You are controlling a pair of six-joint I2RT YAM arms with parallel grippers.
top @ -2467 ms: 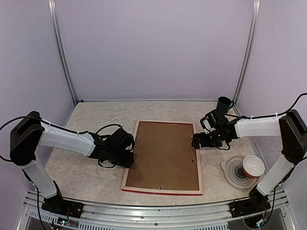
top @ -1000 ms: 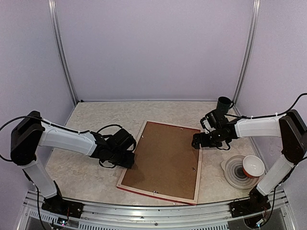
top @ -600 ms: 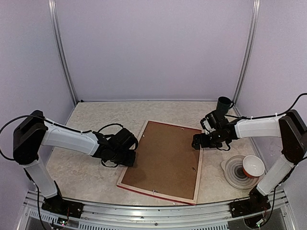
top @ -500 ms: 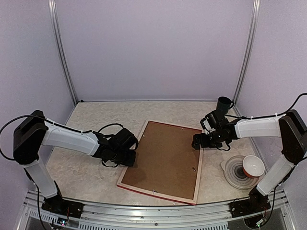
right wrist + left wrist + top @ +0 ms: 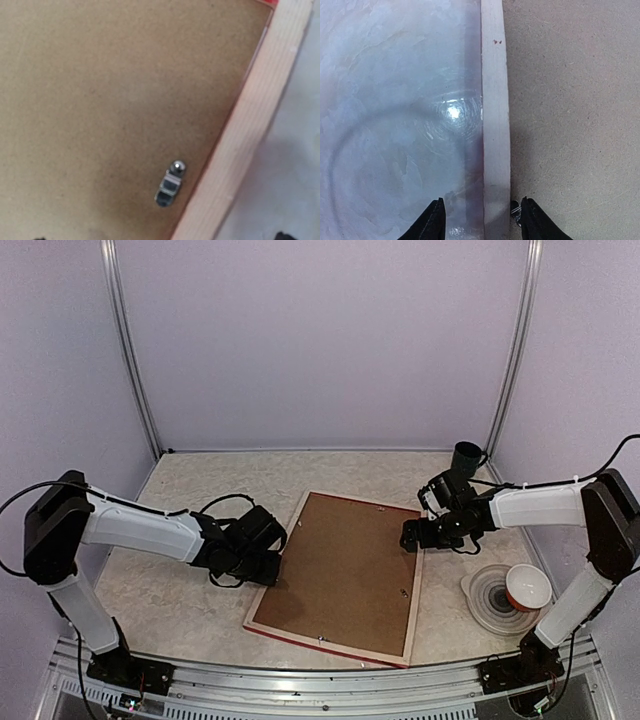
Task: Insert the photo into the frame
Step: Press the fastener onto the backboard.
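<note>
Consists of two slender limbs, the white-and-black left arm [image 5: 135, 528] and the matching right arm [image 5: 535, 505], each made of smooth white tubular links and blocky black joint housings. Stands on black base blocks [image 5: 122, 670]. Trails thin black cables [image 5: 226, 502] looping off shoulders and wrists. Ends in the all-black left gripper [image 5: 481, 221], with tapered matte fingertips [image 5: 435, 222], and the equally black right gripper [image 5: 408, 537].

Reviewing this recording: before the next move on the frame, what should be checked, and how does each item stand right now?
1. Frame lies back up: ok.
2. Left fingers straddle its left rail, not clamped: ok.
3. Right fingers open, at its right rail: ok.
4. Backing board out of the frame: not ok, it lies inside.
5. Clip turned off the board: cannot tell.
6. Photo in view: not ok, none shows.
</note>
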